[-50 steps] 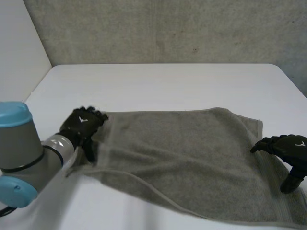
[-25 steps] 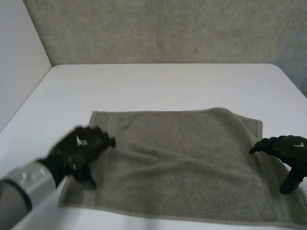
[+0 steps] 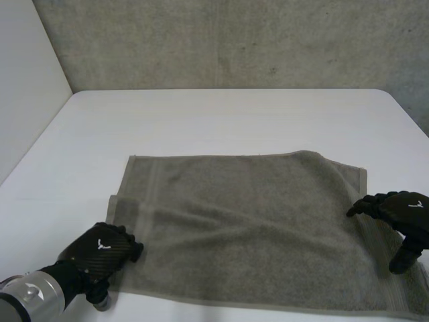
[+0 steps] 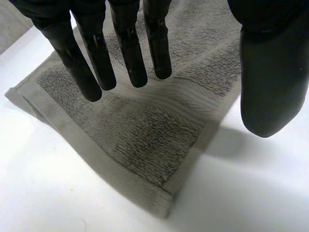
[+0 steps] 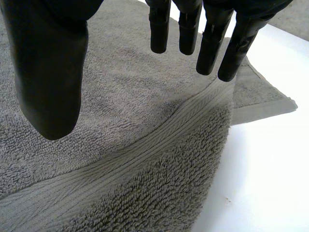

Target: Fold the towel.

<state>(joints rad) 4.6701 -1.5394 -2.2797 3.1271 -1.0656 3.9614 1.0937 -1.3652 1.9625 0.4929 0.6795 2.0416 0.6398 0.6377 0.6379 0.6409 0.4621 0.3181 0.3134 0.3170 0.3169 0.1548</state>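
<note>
Grey towel [image 3: 248,221] had settled flat on the white tabletop [image 3: 221,121] as the left robot hand [image 3: 100,251] swung from its far left corner back to its near left corner, fingers straight and spread, holding nothing. The right robot hand [image 3: 401,213] stayed over the towel's right edge, likewise wide and empty, so no fold looked begun. Beyond the towel stood a rough concrete wall [image 3: 234,40].

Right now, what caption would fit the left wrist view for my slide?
Open left hand over a corner of the grey towel on the white table.
</note>
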